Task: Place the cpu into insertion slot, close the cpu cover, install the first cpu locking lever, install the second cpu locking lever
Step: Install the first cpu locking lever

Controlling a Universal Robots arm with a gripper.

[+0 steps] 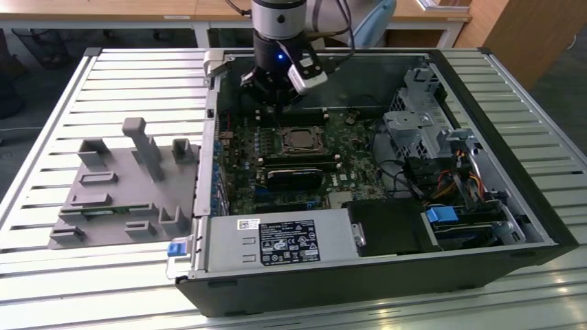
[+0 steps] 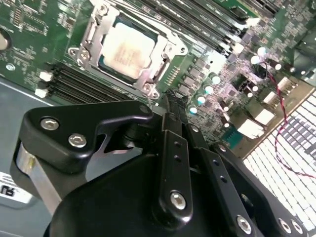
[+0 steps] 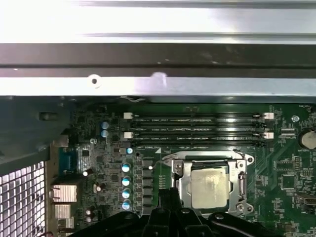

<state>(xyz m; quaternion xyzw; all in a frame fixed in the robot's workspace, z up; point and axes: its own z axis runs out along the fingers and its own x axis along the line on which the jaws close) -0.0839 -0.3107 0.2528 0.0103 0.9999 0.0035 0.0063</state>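
cpu (image 2: 127, 49) seated, cover (image 2: 88, 35) down. Fingers (image 2: 173, 128) pinched narrow, nothing seen between, tips beside cover edge. Risk: sideways slip scrapes board (image 2: 29, 29) parts, bends cover.

One arm (image 1: 278, 17) enters from the top of the exterior view, last section approx. vertical, silver-grey. Black wrist (image 1: 275, 55) sits below it w/ a small blue light lit. A white camera block (image 1: 307, 74) is fixed to the wrist on the exterior view's right side, tilted. Gripper (image 1: 272, 106) is black, pointing straight down, held low. In both wrist views the gripper (image 2: 167, 101) (image 3: 170, 193) narrows to one slim tip, fingers (image 2: 172, 133) pressed together. In the second wrist view a broad black link plate (image 2: 74, 133) w/ two silver screws flanks one side, w/ slimmer screwed bars on the other.
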